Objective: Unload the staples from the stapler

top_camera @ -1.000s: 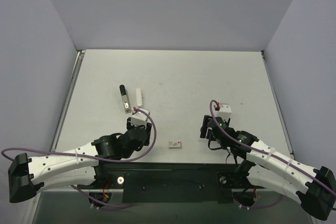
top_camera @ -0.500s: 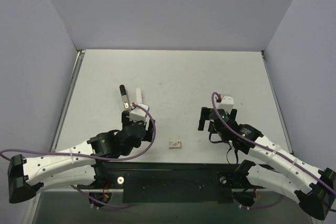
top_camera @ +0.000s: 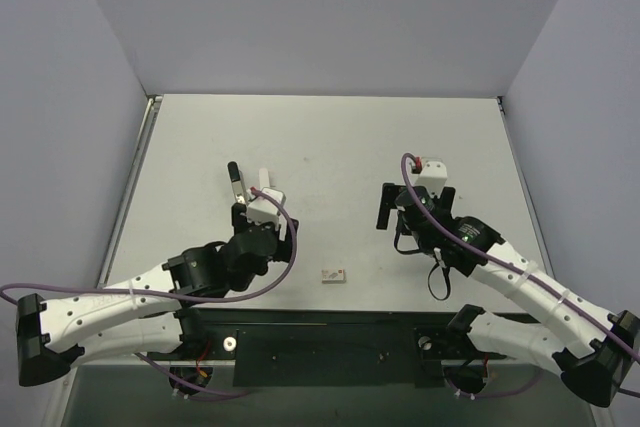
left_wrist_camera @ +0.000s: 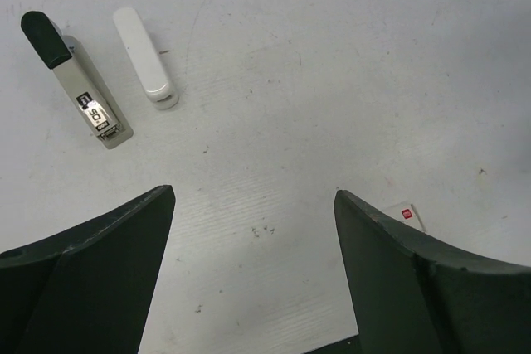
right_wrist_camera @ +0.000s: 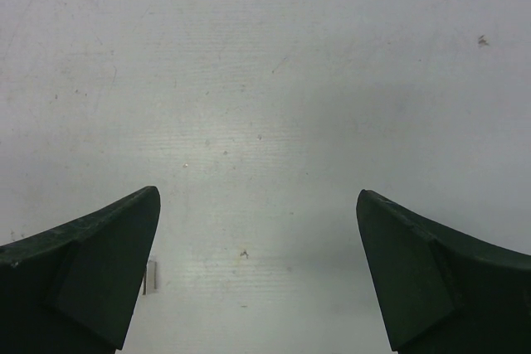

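Both arms have reached farther from the near edge since the earlier frame, and both pairs of jaws have spread wide. Left gripper [left_wrist_camera: 253, 205]: jaws apart, empty, poised just near of the stapler [left_wrist_camera: 79, 80], which lies left of centre on the table [top_camera: 330, 137] in one piece, black and silver, with a separate white bar just right of it. Packet [left_wrist_camera: 404, 215]: near-centre, well apart from both. Right gripper [right_wrist_camera: 257, 201]: jaws apart, empty, over bare table; the end of the packet shows beside its left finger. Risk: whether staples remain in the stapler cannot be told. A descent with jaws this wide could knock stapler against bar.
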